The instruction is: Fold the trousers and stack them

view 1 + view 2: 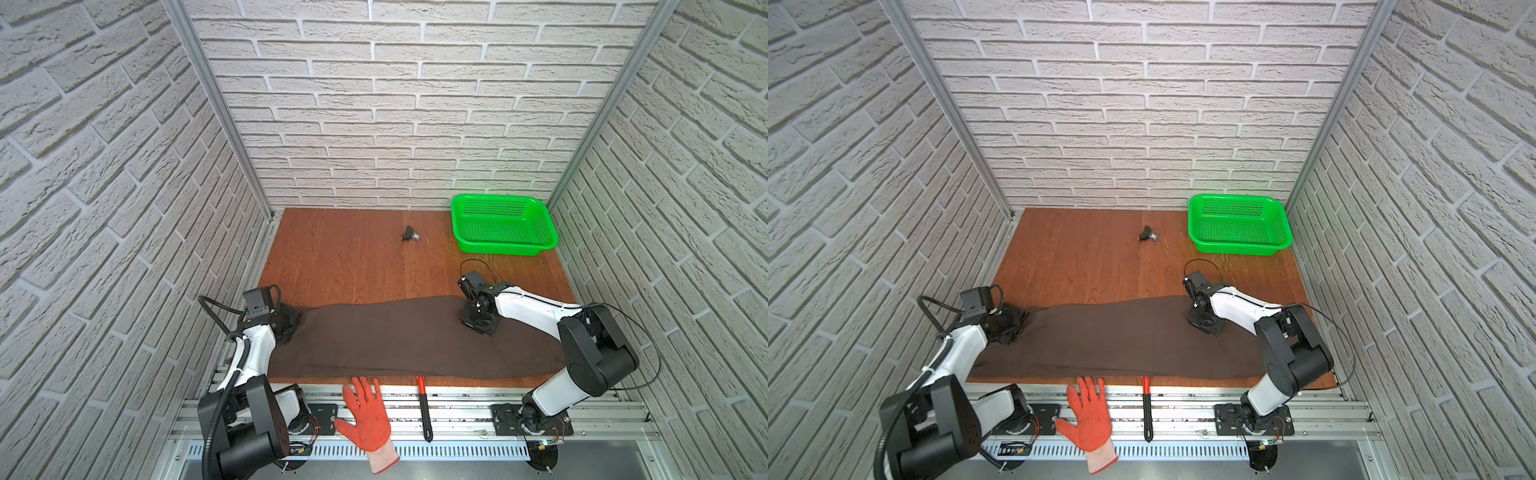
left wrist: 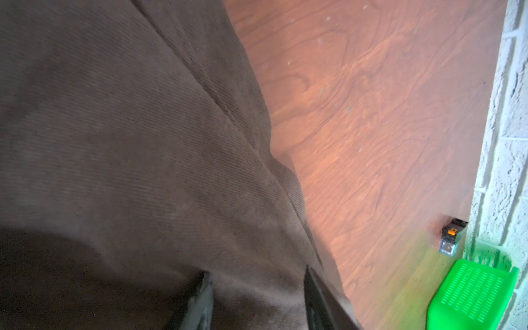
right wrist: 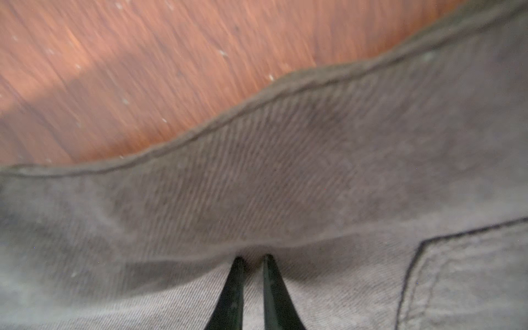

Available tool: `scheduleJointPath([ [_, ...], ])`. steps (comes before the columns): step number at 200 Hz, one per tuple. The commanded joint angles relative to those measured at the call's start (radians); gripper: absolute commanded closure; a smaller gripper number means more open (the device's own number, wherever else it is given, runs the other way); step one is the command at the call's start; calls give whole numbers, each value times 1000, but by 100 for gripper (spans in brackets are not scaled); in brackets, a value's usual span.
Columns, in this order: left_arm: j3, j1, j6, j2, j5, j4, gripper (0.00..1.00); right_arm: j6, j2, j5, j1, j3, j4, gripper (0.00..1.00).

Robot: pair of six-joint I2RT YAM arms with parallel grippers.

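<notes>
Brown trousers (image 1: 407, 336) | left claw (image 2: 257, 273) half-open, astride cloth | right claw (image 3: 253, 257) nearly closed, pinching a fold

1. Both top views look steeply down from high above the table's (image 1: 353, 257) near edge, facing the back wall (image 1: 415, 104). They stand far off and take in both arms.
2. These two are nearly the same picture, shifted slightly sideways.
3. The left wrist camera sits just behind the left claw (image 2: 257, 273). It is very near the trousers (image 2: 128, 143) and looks over cloth and board, with the green basket (image 2: 471, 294) far off at the lower right edge.
4. The right wrist camera sits behind the right claw (image 3: 253, 257), nearer still and blurred, facing the cloth edge and bare board just ahead.
5. Each wrist view shares with the top views the cloth around its own claw.
</notes>
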Motion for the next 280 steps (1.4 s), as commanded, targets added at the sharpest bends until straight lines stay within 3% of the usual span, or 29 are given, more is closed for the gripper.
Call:
scheduleJointPath([
  [1,-16,-5,34,144,-120,3,48,32,78,47,-33,-1,97,86],
  [71,280,-110,44,505,-63,87,47,45,166,67,-183,111,121,88],
  [115,377,-112,113,422,-119,-22,38,39,162,89,-212,143,84,88],
  [138,442,-97,177,309,-141,-100,29,-35,129,69,-204,181,59,86],
  [158,520,-82,240,234,-171,-184,21,-119,112,27,-168,239,3,79],
  [178,607,-46,310,215,-207,-274,19,-167,77,23,-123,261,-47,72],
  [208,688,57,399,296,-201,-351,24,-173,32,-18,-89,203,-47,71],
  [229,735,108,446,403,-169,-382,29,-178,41,-27,-80,163,-48,77],
  [255,774,130,465,515,-135,-400,31,-173,59,-17,-80,117,-57,87],
  [280,808,132,462,582,-124,-394,28,-158,80,12,-81,97,-84,89],
])
